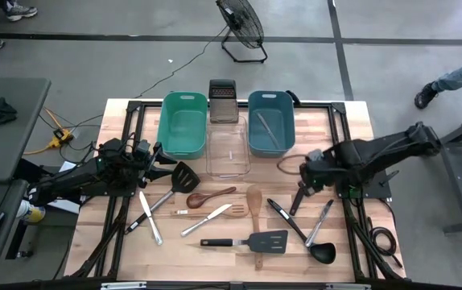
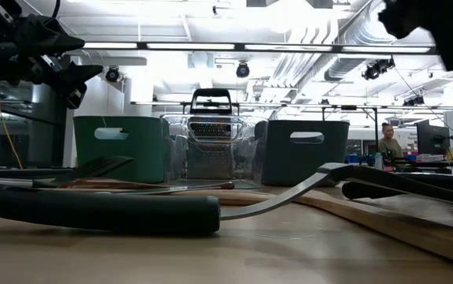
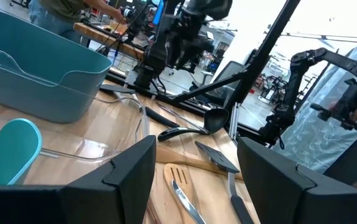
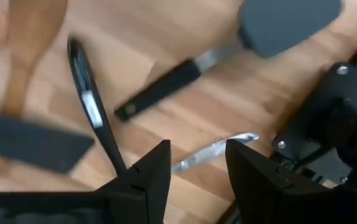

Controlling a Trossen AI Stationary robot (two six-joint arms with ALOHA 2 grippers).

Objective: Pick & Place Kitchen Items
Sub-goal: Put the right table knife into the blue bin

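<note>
So the long-handled kitchen utensils (image 1: 231, 213) are all spread over the front half of the light wooden table (image 1: 352, 121). There's a black slotted plastic turner (image 1: 255, 241) near the front edge, a black plastic ladle (image 1: 302, 231) to its right, a brown wooden spoon (image 1: 254, 206) in the middle and a silver metal table knife (image 1: 207, 220) next to it.

At the back sit a teal plastic tub (image 1: 183, 122), a clear plastic tub (image 1: 228, 151) and a blue plastic tub (image 1: 270, 121) that already has one utensil lying in it, with a steel box grater (image 1: 223, 100) standing behind the clear one.

The left gripper (image 3: 194, 165) hangs over the left side of the table, fingers spread apart, nothing between them. The right gripper (image 4: 197, 165) is over the right side, well above the utensils there, fingers parted with bare wood showing in the gap, so it's empty too.
</note>
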